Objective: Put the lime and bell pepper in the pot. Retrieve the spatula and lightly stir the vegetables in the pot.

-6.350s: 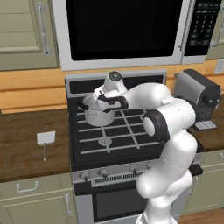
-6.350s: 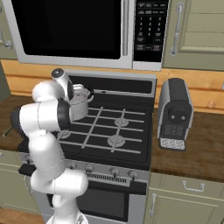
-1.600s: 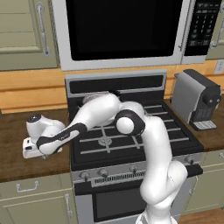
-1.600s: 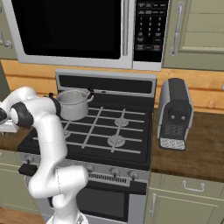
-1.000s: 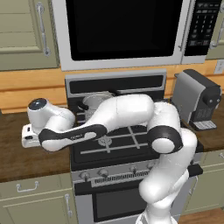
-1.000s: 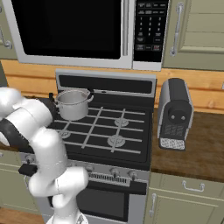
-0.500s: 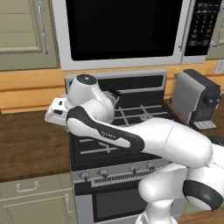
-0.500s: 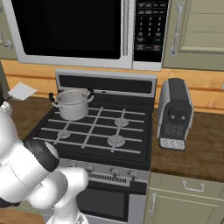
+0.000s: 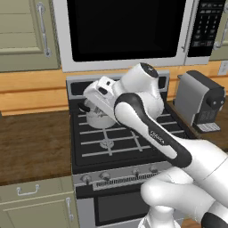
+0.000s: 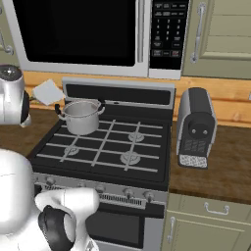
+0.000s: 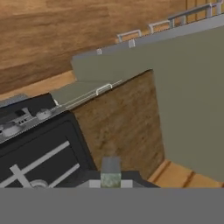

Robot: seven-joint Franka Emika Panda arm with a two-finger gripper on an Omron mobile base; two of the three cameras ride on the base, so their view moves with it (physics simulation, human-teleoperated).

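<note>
Jaws pinched nearly shut on the thin handle of the spatula (image 10: 47, 91), whose flat white blade hangs in the air beside the pot (image 10: 81, 116), just off the stove's (image 10: 147, 162) back-left corner. The shiny steel pot sits on the back-left burner; what's inside can't be made out.

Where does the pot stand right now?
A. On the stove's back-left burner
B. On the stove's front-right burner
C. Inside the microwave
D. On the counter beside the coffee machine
A: the pot sits on the stove's back-left burner, below the microwave.
</note>
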